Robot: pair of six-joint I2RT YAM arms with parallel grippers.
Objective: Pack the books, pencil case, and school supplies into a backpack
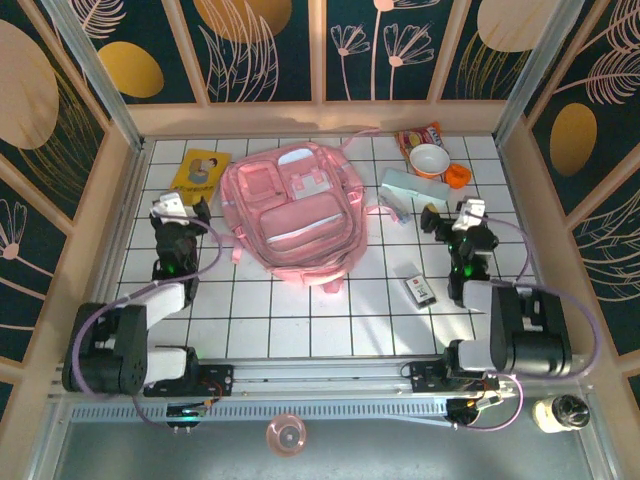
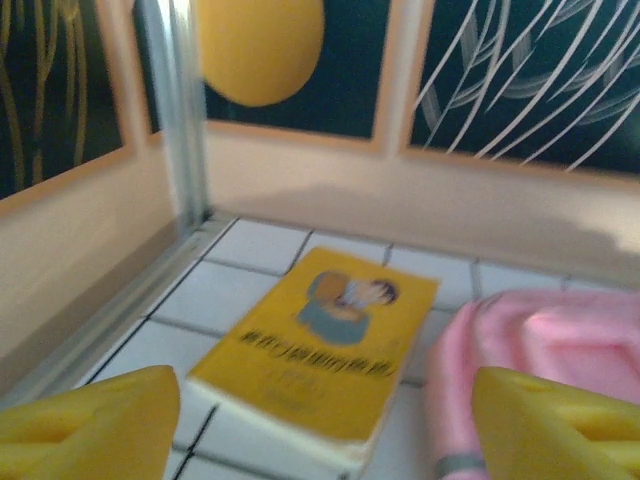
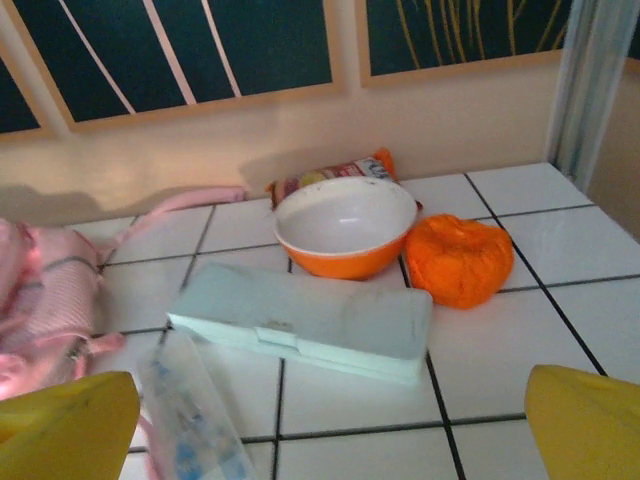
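The backpack (image 1: 295, 215) lies flat in the middle of your white tiled worktop (image 1: 300, 325), with its glossy front pockets facing up. The yellow booklet (image 1: 200, 170) lies flat to its left, toward the back left corner, with its cartoon cover up and its near right corner close beside the bag's edge. Your left jaws sit on the near side of the booklet. They stand wide, with nothing between the yellow pads (image 2: 90, 420).

To the right of the bag, the mint pencil case (image 1: 413, 187) lies at a slant. Just behind it is a white-and-orange bowl (image 1: 429, 159), with a red-orange snack packet (image 1: 418, 135) behind the bowl and a small orange lump (image 1: 457, 176) to the bowl's right. A clear, flat packet (image 1: 395, 213) lies between the bag and the case. The small dark item with a white label (image 1: 421, 290) lies alone, nearer the arm bases. Your right jaws, on the near side of the pencil case, are spread wide and empty.
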